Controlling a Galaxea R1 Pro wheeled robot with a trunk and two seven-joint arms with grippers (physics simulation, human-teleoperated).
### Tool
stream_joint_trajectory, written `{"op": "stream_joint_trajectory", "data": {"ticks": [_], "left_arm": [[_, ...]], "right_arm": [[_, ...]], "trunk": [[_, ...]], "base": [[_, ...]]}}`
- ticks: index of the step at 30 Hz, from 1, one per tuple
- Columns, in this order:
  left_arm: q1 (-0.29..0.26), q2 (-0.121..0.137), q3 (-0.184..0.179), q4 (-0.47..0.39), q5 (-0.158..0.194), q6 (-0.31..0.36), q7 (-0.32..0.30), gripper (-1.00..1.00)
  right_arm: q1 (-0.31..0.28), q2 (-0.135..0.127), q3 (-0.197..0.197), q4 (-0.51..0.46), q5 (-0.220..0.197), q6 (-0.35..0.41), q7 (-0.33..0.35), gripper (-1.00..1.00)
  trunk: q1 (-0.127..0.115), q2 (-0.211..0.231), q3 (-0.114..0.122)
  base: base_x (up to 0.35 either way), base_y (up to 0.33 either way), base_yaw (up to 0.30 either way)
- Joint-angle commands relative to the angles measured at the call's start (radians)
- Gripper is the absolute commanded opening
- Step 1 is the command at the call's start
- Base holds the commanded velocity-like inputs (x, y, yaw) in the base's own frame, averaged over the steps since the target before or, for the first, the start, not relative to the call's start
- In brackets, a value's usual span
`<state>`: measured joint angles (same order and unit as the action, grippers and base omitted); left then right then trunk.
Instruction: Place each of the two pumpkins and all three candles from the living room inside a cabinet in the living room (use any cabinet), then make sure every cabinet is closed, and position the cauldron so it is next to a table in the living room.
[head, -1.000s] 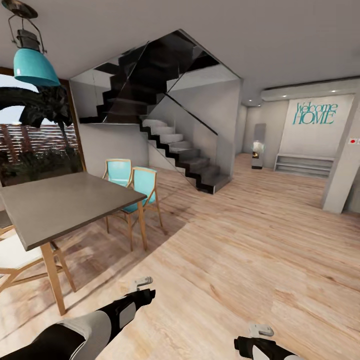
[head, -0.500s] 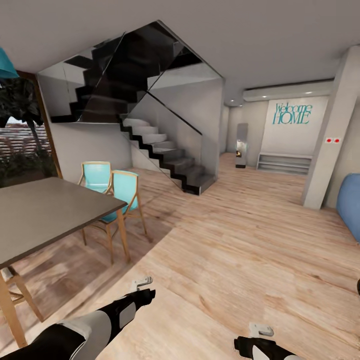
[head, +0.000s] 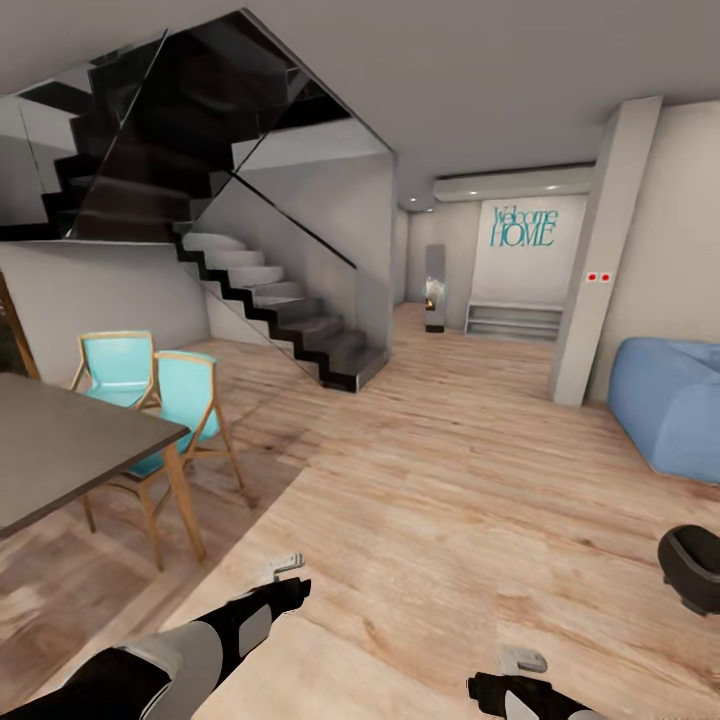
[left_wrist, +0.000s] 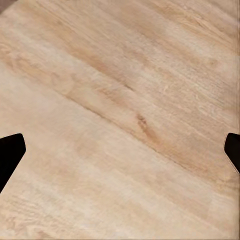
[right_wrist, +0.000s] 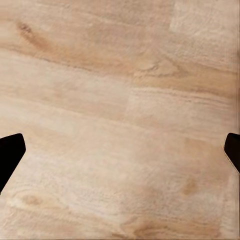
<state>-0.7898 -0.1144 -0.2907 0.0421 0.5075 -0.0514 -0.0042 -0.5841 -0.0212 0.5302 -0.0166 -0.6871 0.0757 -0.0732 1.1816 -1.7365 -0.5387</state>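
Black cauldron (head: 692, 566) on plank floor (head: 450, 480) | contents unseen | both hands spread, empty

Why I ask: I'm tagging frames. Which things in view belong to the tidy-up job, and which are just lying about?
Job:
- cauldron, on the floor at the right edge

Just there:
- dining table
- turquoise chairs
- staircase
- blue sofa
- Welcome HOME sign
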Motion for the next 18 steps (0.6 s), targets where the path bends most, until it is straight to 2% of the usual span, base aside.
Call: {"op": "stream_joint_trajectory", "data": {"ticks": [1, 9, 18], "left_arm": [[-0.002, -0.001, -0.008, 0.004, 0.008, -0.005, 0.000, 1.00], [-0.002, -0.001, -0.008, 0.004, 0.008, -0.005, 0.000, 1.00], [-0.002, -0.001, -0.008, 0.004, 0.008, -0.005, 0.000, 1.00]], "right_arm": [[0.000, 0.000, 0.008, -0.002, -0.006, 0.006, -0.004, 1.00], [0.000, 0.000, 0.008, -0.002, -0.006, 0.006, -0.005, 1.00], [0.000, 0.000, 0.008, -0.002, -0.006, 0.006, -0.005, 1.00]], "trunk": [[0.001, -0.001, -0.002], [0.001, -0.001, -0.005], [0.001, -0.001, -0.008]], "base": [[0.335, 0.000, -0.292], [0.335, 0.026, -0.292], [0.321, 0.163, -0.294]]}}
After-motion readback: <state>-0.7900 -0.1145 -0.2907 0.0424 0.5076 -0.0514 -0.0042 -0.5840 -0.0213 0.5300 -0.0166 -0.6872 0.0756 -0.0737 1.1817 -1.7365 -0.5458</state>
